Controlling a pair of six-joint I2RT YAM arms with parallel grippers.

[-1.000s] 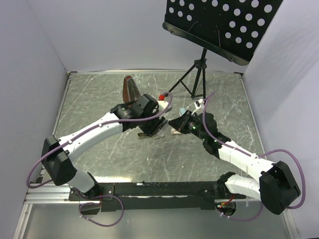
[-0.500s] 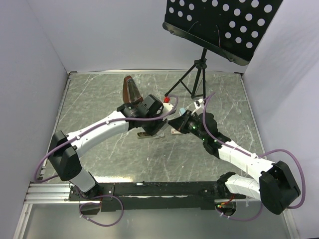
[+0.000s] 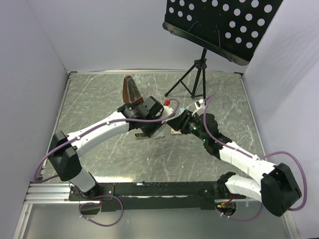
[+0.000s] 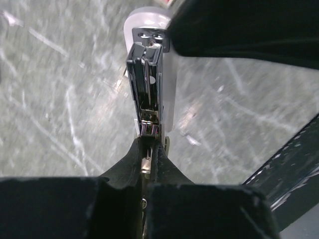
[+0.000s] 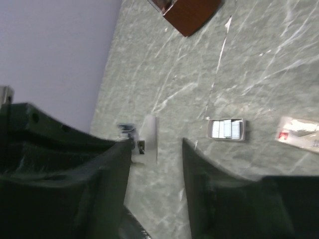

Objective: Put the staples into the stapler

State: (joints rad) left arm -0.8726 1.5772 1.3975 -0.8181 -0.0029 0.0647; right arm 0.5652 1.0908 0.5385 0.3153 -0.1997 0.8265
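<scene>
The stapler [image 4: 149,84] is held opened above the table, its metal magazine channel facing up over a white body [image 3: 155,133]. My left gripper [image 4: 148,144] is shut on the metal rear end of the stapler. The staples [image 5: 226,129] are silvery strips in a small open tray on the table. My right gripper [image 5: 155,149] hangs open beside the stapler's end [image 5: 147,139], with nothing between its fingers. In the top view the right gripper [image 3: 175,122] sits just right of the left one [image 3: 149,130], and it partly covers the tray.
A dark red-brown wedge-shaped object [image 3: 130,90] stands behind the left arm. A flat cream piece with red marks [image 5: 301,134] lies past the staple tray. A black tripod [image 3: 192,82] carrying a perforated board [image 3: 224,25] stands at the back right. Walls close off three sides.
My left gripper has closed onto the stapler's rear end. My right gripper has opened.
</scene>
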